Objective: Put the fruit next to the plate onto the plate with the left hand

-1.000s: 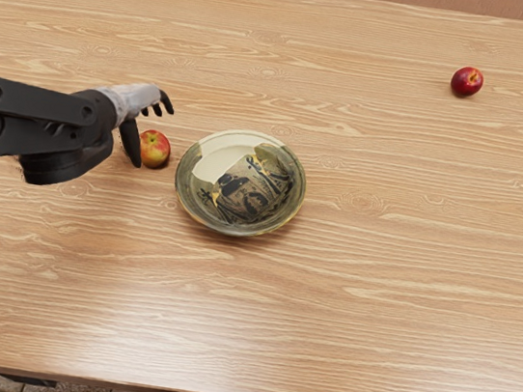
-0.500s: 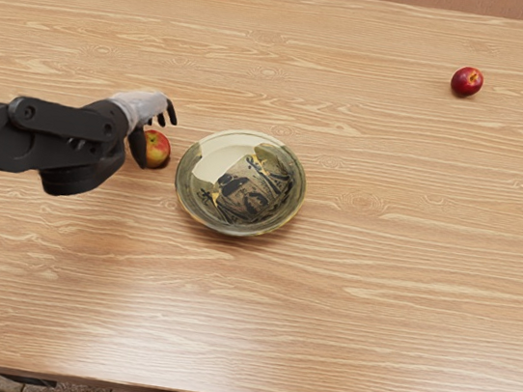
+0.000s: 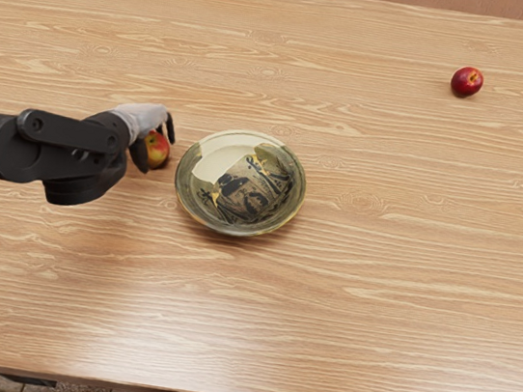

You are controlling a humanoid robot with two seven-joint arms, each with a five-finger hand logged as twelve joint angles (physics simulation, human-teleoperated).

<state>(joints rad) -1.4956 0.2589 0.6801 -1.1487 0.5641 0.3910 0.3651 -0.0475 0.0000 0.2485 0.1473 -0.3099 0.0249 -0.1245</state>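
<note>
Apple beside plate, in left fingers

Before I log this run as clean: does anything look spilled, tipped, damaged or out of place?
Nothing stands out. The plate sits flat with nothing on it; the yellow-red apple lies just left of it, at the left hand. A red apple sits alone far back on the right.

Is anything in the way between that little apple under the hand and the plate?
Nothing visible. The left hand covers the fruit, which sits just left of the plate, with only a strip of table between them. The other red apple lies far off at the back right.
</note>
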